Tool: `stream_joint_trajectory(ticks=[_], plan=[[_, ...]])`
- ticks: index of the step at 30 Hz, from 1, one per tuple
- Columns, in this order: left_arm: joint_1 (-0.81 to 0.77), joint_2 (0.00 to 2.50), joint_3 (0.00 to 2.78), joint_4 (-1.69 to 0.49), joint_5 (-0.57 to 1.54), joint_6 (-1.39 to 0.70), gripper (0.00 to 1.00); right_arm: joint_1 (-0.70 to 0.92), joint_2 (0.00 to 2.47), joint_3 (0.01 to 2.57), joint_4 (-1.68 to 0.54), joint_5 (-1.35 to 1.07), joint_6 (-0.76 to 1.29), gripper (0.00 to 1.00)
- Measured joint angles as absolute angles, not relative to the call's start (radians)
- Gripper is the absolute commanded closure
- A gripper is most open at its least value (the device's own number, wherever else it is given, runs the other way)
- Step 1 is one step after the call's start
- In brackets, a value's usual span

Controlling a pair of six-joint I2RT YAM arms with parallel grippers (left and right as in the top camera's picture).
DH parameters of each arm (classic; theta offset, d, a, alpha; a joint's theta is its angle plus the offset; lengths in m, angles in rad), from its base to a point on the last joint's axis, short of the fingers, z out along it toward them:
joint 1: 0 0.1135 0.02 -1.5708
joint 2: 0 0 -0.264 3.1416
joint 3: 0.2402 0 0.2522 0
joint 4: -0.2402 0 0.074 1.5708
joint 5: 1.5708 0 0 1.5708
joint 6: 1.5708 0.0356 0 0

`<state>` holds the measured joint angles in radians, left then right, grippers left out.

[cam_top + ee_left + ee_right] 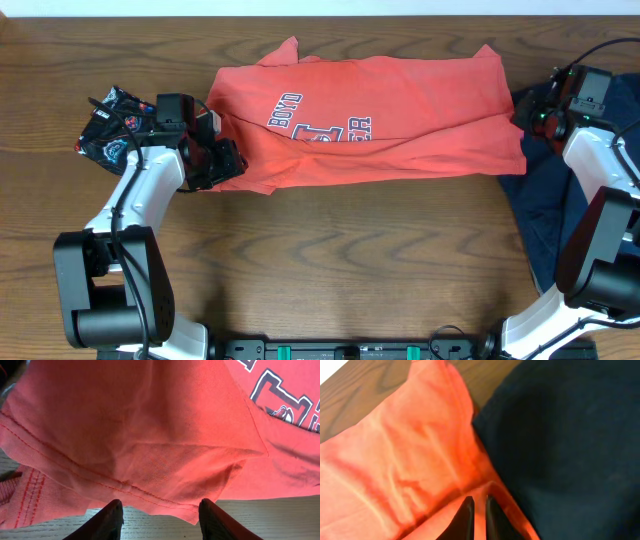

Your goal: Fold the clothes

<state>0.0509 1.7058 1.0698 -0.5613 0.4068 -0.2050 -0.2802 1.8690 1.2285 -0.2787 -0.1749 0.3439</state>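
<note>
Overhead shows the red shirt [370, 125] folded. Only wrist views reveal the left gripper [161, 509] spread, the right gripper [479, 506] pinching its edge.

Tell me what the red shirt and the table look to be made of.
The red shirt: soft matte knit, likely cotton; fine texture, stitched hem and creases show. The table: wood or wood-look laminate; brown grain lines, faint sheen.

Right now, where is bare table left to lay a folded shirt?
The wood strip between the near hem of the red shirt and the arm bases. Crowded: left end, by the black printed shirt and left pincer; right edge, under the navy shirt.
</note>
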Motion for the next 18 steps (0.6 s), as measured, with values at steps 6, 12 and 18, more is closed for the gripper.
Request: stream_joint_trajectory(ticks=[6, 12, 18], plan=[[0.051, 1.706, 1.07, -0.567, 0.407, -0.205, 0.49, -0.28, 1.869, 1.229, -0.311, -0.106, 0.376, 0.87], [0.051, 1.706, 1.07, -0.564, 0.404, -0.205, 0.49, -0.281, 1.869, 1.231, -0.477, -0.042, 0.387, 0.98], [0.051, 1.706, 1.07, -0.492, 0.361, -0.205, 0.49, -0.282, 1.869, 1.232, -0.623, 0.116, 0.403, 0.99]])
